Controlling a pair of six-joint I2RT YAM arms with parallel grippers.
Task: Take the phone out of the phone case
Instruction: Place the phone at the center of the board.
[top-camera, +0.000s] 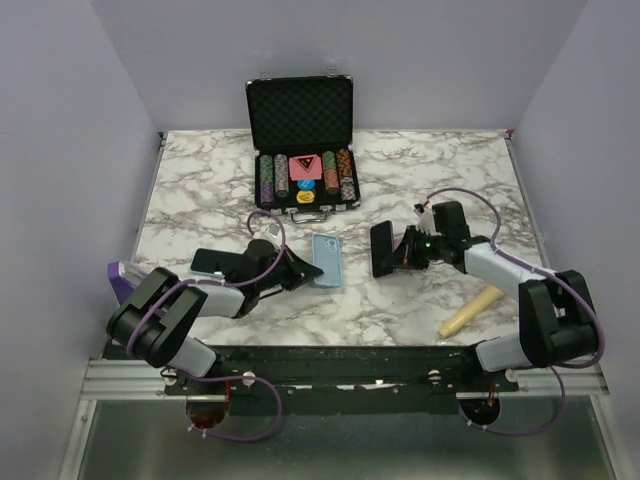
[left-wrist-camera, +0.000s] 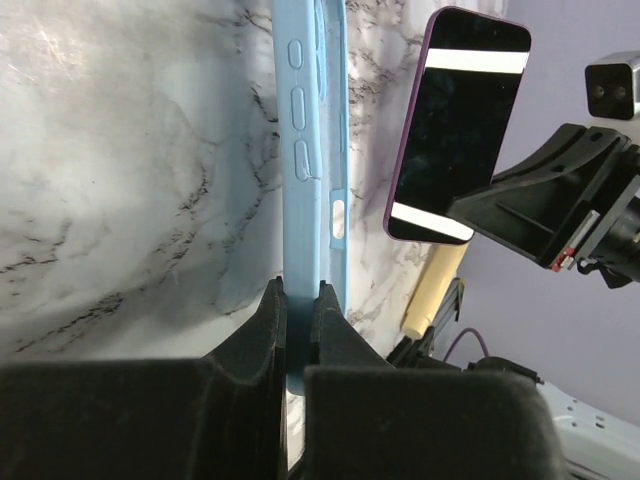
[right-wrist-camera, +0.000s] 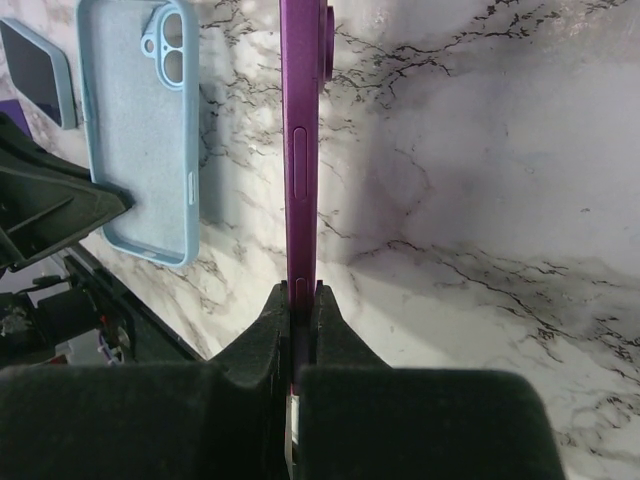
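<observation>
The left gripper (top-camera: 308, 268) is pinched tight on one end of the light blue phone case (top-camera: 327, 260), which sits near the middle of the marble counter (top-camera: 200, 190), its soft inner lining and camera cut-out turned toward the right arm. The purple phone (top-camera: 381, 249) is out of that case and just beside it, apart from it. The right gripper (top-camera: 397, 250) is clamped on the phone's lower end, holding it on edge with the dark screen facing the left arm. Behind them an open poker chip case (top-camera: 301, 130) stands at the back, a cream cylinder (top-camera: 472, 311) lies near the right arm, and a second phone (top-camera: 210, 262) lies by the left arm.
</observation>
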